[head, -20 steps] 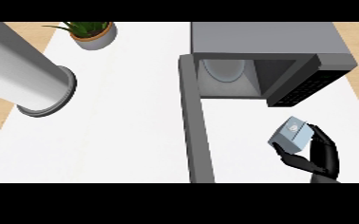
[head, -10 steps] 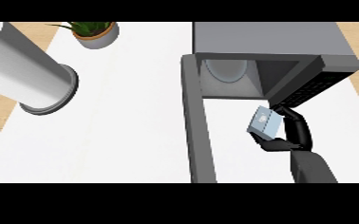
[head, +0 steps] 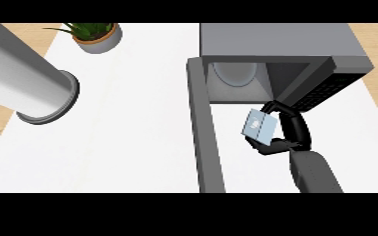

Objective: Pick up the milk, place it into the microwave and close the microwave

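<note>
Right black hand [head: 289, 130] curled round small pale-blue milk carton [head: 259, 126], carton tilted, held above white surface [head: 140, 130]; just beyond hand, open grey box-shaped microwave [head: 280, 45], pale round plate [head: 235, 73] inside cavity; grey microwave door [head: 204, 130] swung open, left of hand; left hand unseen, grey standing cylinder [head: 33, 87] far left; green potted plant [head: 94, 34] well apart, far left beyond hand.

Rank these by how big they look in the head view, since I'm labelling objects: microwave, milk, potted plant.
1. Microwave, by far the largest.
2. Potted plant.
3. Milk, held in the right robot hand.
Plant and milk look close in size, and the milk is lifted nearer the camera, so their order is unsure.
</note>
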You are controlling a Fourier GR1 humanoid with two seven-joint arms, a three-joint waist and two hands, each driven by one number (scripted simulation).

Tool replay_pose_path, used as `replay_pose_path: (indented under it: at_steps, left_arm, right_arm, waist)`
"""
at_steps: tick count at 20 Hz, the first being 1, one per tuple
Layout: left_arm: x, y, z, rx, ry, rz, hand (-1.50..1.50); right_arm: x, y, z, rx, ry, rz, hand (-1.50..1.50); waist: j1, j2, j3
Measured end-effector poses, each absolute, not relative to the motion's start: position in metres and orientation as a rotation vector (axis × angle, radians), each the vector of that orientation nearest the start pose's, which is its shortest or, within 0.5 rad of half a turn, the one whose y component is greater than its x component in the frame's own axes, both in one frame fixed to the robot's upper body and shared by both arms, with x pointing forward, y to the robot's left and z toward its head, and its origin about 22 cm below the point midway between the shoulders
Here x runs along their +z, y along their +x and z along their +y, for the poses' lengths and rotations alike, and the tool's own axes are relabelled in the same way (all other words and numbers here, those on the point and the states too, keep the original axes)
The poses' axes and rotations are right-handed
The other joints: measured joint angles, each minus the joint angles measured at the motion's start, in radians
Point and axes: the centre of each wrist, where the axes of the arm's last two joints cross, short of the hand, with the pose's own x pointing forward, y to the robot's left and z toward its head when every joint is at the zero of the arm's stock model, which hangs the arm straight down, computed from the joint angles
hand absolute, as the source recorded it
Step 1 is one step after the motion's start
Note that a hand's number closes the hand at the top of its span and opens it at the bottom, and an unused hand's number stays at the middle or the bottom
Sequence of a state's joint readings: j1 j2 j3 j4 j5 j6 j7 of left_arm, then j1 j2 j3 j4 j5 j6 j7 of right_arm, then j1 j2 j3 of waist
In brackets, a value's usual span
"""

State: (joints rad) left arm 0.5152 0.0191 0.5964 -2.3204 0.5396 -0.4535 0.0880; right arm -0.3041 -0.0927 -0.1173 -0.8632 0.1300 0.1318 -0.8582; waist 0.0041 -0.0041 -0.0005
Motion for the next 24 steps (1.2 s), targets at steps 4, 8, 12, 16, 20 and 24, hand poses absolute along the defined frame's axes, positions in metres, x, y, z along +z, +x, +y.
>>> replay_pose_path:
  at_steps: [4,8,12,16,20,24]
  left_arm:
    - [0.119,0.06,0.354,0.104,0.129,-1.89,-1.5]
    - [0.116,0.058,0.353,0.112,0.119,-1.891,-1.5]
    - [0.116,0.056,0.357,0.104,0.111,-1.907,-1.5]
    - [0.117,0.06,0.361,0.101,0.098,-1.92,-1.5]
    - [0.114,0.064,0.36,0.096,0.096,-1.927,-1.5]
    - [0.12,0.065,0.359,0.085,0.088,-1.932,-1.5]
  right_arm:
    - [-0.06,0.306,-0.236,0.249,0.04,-1.996,1.5]
    - [-0.036,0.321,-0.214,0.245,0.01,-1.998,1.5]
    - [-0.015,0.345,-0.204,0.279,-0.046,-2.002,1.5]
    - [0.004,0.37,-0.19,0.349,-0.148,-1.993,1.5]
    - [0.01,0.392,-0.179,0.412,-0.23,-1.958,1.5]
    - [0.015,0.409,-0.172,0.451,-0.329,-1.933,1.5]
  waist:
    - [0.001,0.0,0.0]
    - [0.003,0.001,0.0]
    - [0.009,0.003,0.0]
    - [0.015,0.006,0.001]
    - [0.021,0.012,0.003]
    - [0.032,0.017,0.004]
